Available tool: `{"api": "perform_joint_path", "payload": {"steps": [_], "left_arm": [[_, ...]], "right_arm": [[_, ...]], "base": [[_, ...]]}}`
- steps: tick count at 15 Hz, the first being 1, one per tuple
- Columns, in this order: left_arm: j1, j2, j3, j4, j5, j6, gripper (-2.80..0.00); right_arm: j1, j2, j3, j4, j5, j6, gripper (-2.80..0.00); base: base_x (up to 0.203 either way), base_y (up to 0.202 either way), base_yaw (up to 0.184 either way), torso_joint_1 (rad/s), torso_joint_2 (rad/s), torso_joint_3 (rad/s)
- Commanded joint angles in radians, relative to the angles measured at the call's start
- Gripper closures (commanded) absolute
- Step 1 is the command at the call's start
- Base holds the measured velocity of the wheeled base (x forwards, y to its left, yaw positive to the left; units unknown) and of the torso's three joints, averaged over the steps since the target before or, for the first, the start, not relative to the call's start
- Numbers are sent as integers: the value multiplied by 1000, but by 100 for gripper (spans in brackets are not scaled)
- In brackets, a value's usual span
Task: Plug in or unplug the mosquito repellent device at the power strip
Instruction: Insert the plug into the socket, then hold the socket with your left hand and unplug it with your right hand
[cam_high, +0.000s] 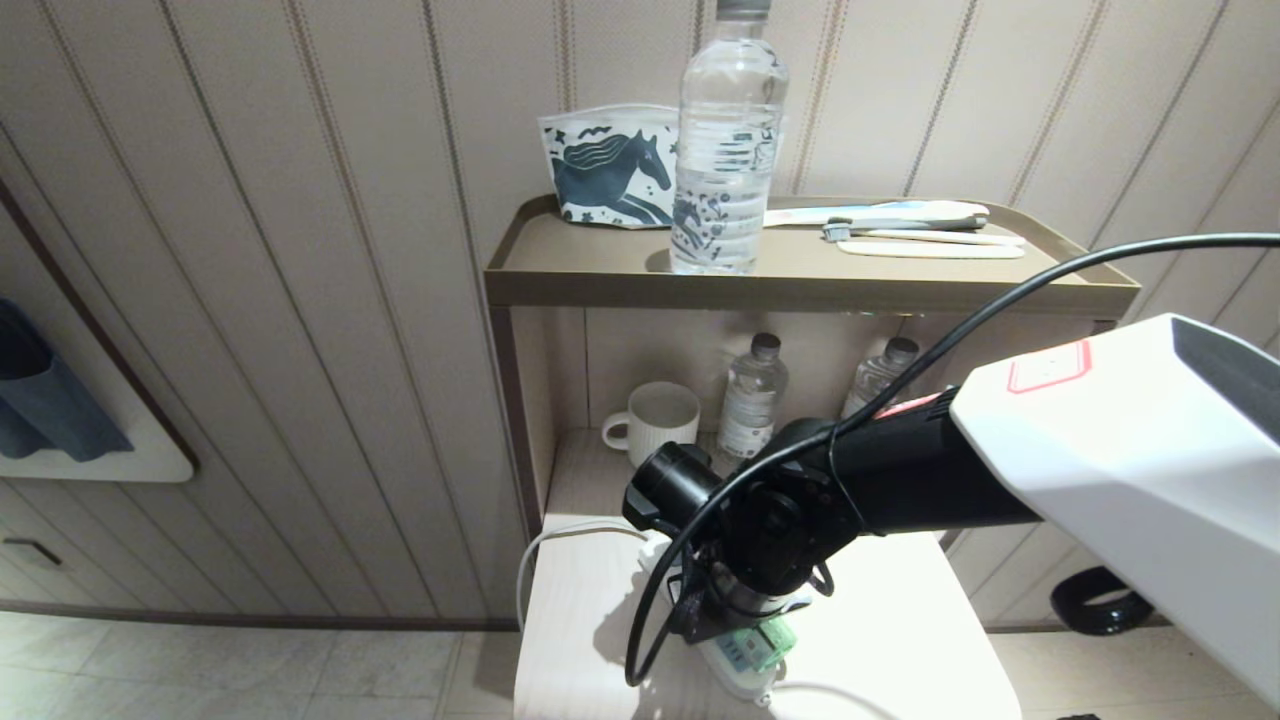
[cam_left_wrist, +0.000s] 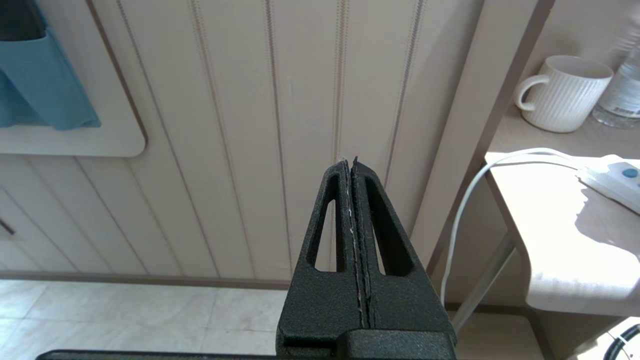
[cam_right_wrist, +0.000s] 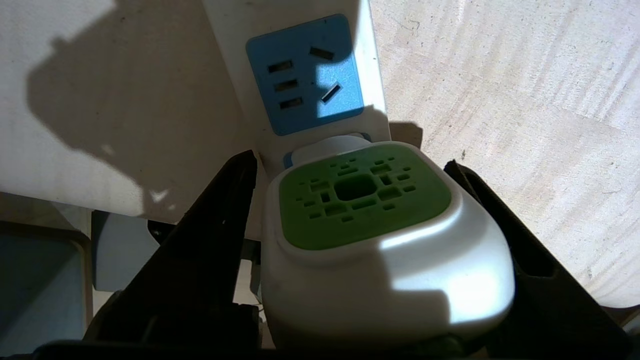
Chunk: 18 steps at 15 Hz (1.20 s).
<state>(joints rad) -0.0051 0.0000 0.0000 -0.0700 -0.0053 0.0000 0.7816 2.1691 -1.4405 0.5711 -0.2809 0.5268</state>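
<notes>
The mosquito repellent device (cam_right_wrist: 380, 235), white with a green vented top, sits on the power strip (cam_right_wrist: 230, 25) right beside a free light-blue socket panel, on the pale tabletop. My right gripper (cam_right_wrist: 350, 160) reaches down over it, a black finger (cam_right_wrist: 210, 225) on each side and a gap showing at one flank, so it is open around the device. In the head view the right gripper (cam_high: 740, 620) hides most of the device (cam_high: 768, 640) and the strip (cam_high: 745, 682). My left gripper (cam_left_wrist: 350, 161) hangs shut beside the table, holding nothing.
A white mug (cam_high: 655, 420) and two small water bottles (cam_high: 752, 395) stand at the back of the lower table. The upper shelf (cam_high: 800, 285) carries a tall water bottle (cam_high: 725, 140) and a horse-print pouch (cam_high: 610, 170). The strip's cord (cam_left_wrist: 465, 210) drops over the table's left edge.
</notes>
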Motion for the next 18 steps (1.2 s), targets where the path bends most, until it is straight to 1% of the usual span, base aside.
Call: {"api": "perform_joint_path", "payload": {"steps": [1, 4, 6, 11, 14, 17, 18], "left_arm": [[0, 0, 0, -1, -1, 0, 0], [-1, 0, 0, -1, -1, 0, 0], [-1, 0, 0, -1, -1, 0, 0], [0, 0, 0, -1, -1, 0, 0], [0, 0, 0, -1, -1, -1, 0], [0, 0, 0, -1, -1, -1, 0], [0, 0, 0, -1, 1, 0, 0]], "right_arm": [[1, -3, -9, -3, 2, 7, -280], [1, -5, -19, -4, 3, 7, -280], [0, -7, -64, 9, 3, 9, -280], [-25, -20, -246, 195, 2, 9, -280], [-27, -55, -252, 213, -2, 7, -280], [-29, -120, -286, 317, 1, 5, -280], [-29, -145, -315, 362, 7, 6, 0]], "base": [[0, 0, 0, 0, 0, 0], [0, 0, 0, 0, 0, 0], [0, 0, 0, 0, 0, 0], [0, 0, 0, 0, 0, 0], [0, 0, 0, 0, 0, 0], [0, 0, 0, 0, 0, 0], [0, 0, 0, 0, 0, 0]]}}
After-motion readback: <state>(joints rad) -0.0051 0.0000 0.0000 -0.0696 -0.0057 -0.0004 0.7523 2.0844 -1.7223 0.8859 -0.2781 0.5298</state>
